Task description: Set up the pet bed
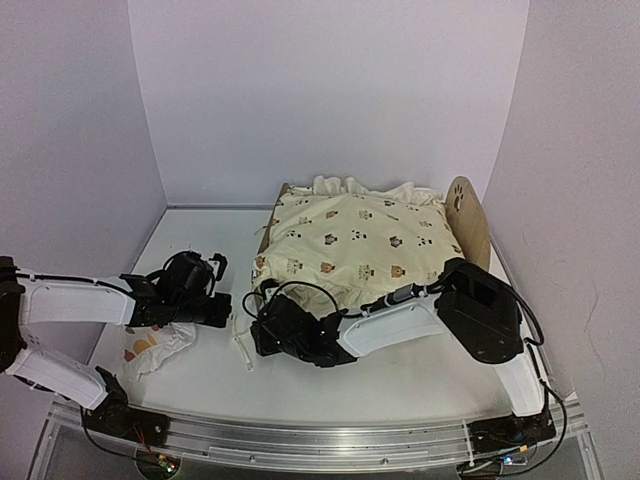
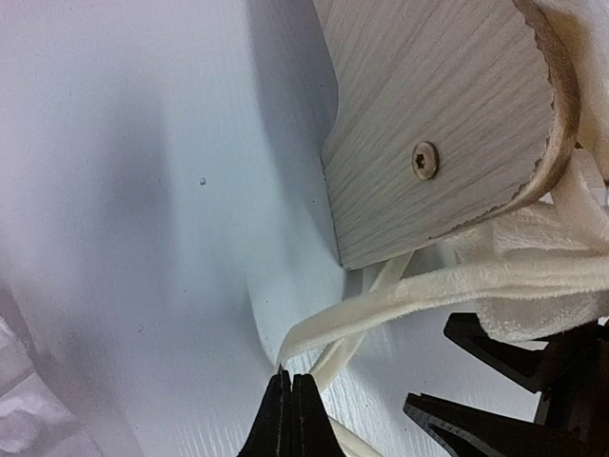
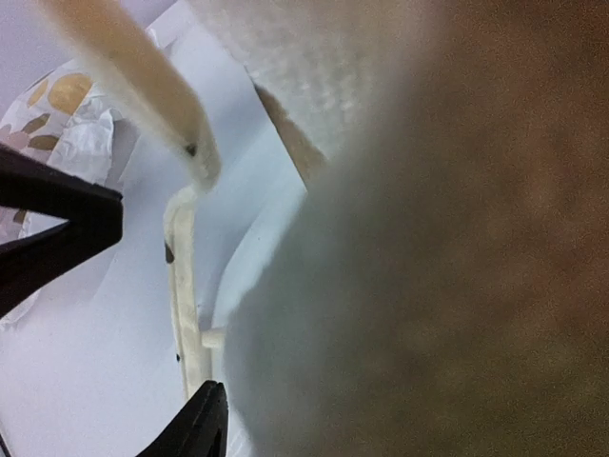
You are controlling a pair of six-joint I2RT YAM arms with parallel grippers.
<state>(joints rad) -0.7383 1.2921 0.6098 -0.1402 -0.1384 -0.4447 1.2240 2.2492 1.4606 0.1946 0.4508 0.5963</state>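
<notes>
The pet bed [image 1: 467,215] stands right of centre, and a cream animal-print cushion [image 1: 355,245] covers its frame. Its light-wood footboard [image 2: 447,124] fills the upper right of the left wrist view. My left gripper [image 2: 290,379] is shut just off the footboard's corner, and the end of a cream tie [image 2: 400,305] touches its tip. I cannot tell whether the tie is pinched. My right gripper [image 1: 262,335] sits at the bed's near-left corner. Its black fingers [image 2: 495,347] stand apart, open, beside the cushion's cloth. Blurred cushion hides most of the right wrist view, where only one finger [image 3: 200,428] shows.
A small white pillow [image 1: 155,345] with orange-brown prints lies on the table under my left arm. Loose ties [image 1: 240,345] trail on the table between the two grippers. White walls close in the table at the back and on both sides.
</notes>
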